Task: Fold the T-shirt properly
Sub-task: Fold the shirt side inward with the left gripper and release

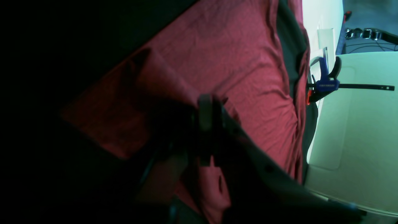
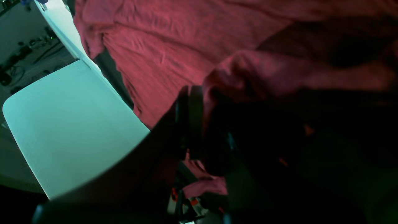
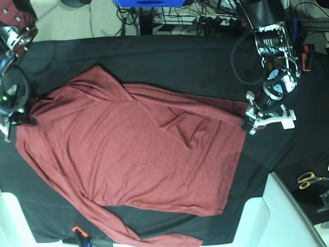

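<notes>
One maroon T-shirt [image 3: 133, 164] is seen spread across a black table cloth [image 3: 180, 62], covering most of the middle of the table in the base view. Its two long sleeves are laid differently: one is folded across the upper body, and the other trails along the lower edge toward the bottom of the base view. Wrinkles are gathered near the centre.

Two grippers are shown. The left gripper [image 3: 249, 125] is placed at the shirt's edge on the base view's right, its jaws clenched on a pinch of the T-shirt fabric. The right gripper [image 3: 15, 122] is placed at the shirt's edge on the view's left; its jaws are closed, and fabric appears to be bunched against them in the dim wrist view, though the grasp cannot be confirmed.

One pair of yellow-handled scissors [image 3: 310, 179] is lying well apart from the shirt, on the base view's right. One blue clamp [image 1: 325, 81] is fixed at the table edge.
</notes>
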`<action>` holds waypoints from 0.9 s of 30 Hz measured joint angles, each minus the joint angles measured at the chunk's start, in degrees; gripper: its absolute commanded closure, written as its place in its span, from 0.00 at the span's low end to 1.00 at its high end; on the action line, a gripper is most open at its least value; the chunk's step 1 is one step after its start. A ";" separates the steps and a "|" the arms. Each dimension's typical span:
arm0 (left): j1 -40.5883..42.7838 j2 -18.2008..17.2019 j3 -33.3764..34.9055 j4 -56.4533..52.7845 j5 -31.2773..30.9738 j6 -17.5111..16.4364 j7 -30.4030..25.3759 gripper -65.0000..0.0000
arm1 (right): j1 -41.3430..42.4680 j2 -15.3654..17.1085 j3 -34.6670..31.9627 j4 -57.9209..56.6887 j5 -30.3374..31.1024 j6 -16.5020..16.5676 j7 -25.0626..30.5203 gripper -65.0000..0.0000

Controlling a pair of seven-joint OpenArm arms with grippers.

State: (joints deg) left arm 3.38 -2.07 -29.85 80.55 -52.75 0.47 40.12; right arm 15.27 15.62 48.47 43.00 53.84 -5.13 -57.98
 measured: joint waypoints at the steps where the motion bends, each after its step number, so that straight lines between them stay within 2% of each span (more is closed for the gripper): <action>1: -0.48 0.00 -0.09 -0.46 0.02 0.02 -0.02 1.00 | 0.26 0.22 -0.15 -1.16 -0.07 -0.02 0.98 0.99; 11: -4.52 -0.02 -0.48 -4.37 0.00 0.00 -0.24 1.00 | 1.57 2.62 -0.33 -4.87 -0.17 -0.02 4.46 0.99; 27: -7.13 0.00 -0.50 -5.88 3.06 0.02 -0.20 1.00 | 3.10 2.64 -0.22 -4.90 -0.07 -0.04 6.21 0.99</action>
State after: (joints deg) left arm -3.75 -2.07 -30.35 74.67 -49.69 0.49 39.92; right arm 18.37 18.26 48.25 38.11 53.78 -5.17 -51.77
